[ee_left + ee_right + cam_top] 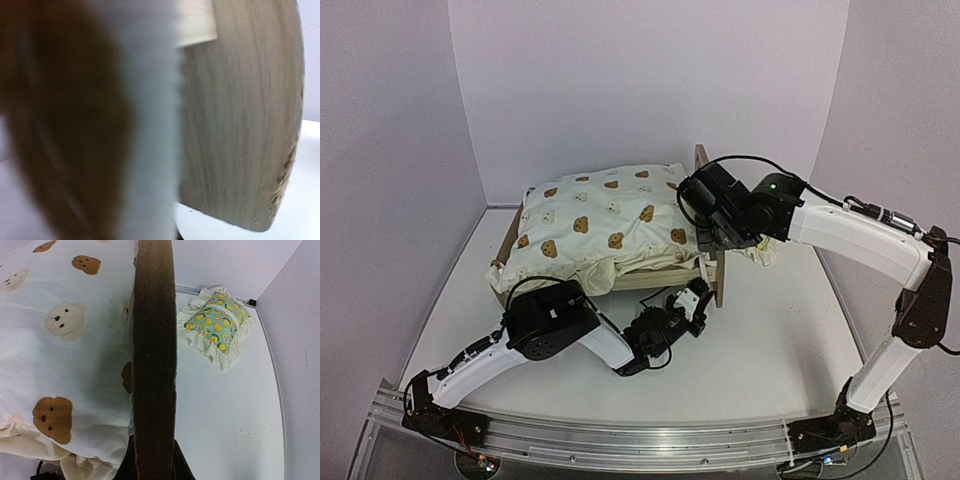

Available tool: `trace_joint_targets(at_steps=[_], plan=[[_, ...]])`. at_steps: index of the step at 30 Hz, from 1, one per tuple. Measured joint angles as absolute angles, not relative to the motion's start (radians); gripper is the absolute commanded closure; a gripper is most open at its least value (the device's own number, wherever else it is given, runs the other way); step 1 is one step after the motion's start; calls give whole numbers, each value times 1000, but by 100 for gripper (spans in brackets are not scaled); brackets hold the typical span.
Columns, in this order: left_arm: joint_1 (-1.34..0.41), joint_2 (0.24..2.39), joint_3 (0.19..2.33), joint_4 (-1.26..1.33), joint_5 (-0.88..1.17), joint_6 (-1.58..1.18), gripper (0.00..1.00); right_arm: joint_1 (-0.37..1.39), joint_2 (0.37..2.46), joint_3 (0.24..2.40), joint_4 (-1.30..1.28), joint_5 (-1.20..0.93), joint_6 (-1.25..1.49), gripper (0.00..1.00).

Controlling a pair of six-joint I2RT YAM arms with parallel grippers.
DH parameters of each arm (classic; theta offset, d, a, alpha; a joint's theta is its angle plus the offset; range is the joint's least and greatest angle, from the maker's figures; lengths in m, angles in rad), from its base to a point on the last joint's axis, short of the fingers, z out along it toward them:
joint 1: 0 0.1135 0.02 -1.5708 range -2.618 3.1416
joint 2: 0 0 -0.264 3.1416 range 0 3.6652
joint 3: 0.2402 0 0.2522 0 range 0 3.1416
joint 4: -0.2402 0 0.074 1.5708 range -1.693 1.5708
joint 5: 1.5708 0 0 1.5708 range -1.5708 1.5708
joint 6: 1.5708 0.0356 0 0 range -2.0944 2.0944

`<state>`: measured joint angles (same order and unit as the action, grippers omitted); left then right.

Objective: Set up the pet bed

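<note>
Already the bear-print cushion [600,225] is covering the pet bed [655,278]; the lemon-print pillow [217,325] is waiting beside it. Right gripper [708,240] is pinching the end board [154,340]; left gripper [695,298] jaws, cannot tell.

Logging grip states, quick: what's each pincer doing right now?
Left pincer: cannot be told, view blurred.
Right pincer: closed on pet bed end board.
</note>
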<state>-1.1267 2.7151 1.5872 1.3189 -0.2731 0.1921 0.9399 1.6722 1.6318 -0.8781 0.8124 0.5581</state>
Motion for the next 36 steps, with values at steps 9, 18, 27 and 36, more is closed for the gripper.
trace_joint_targets(at_steps=[9, 18, 27, 36], plan=[[-1123, 2650, 1416, 1343, -273, 177, 100, 949, 1672, 1627, -888, 816, 580, 100], [-1126, 2499, 1153, 1342, -219, 130, 100, 954, 1678, 1627, -886, 831, 586, 100], [-1127, 2328, 1021, 1325, -81, 22, 100, 956, 1699, 1601, -857, 833, 621, 100], [-1130, 2194, 999, 1241, 105, -128, 100, 945, 1741, 1577, -800, 815, 661, 100]])
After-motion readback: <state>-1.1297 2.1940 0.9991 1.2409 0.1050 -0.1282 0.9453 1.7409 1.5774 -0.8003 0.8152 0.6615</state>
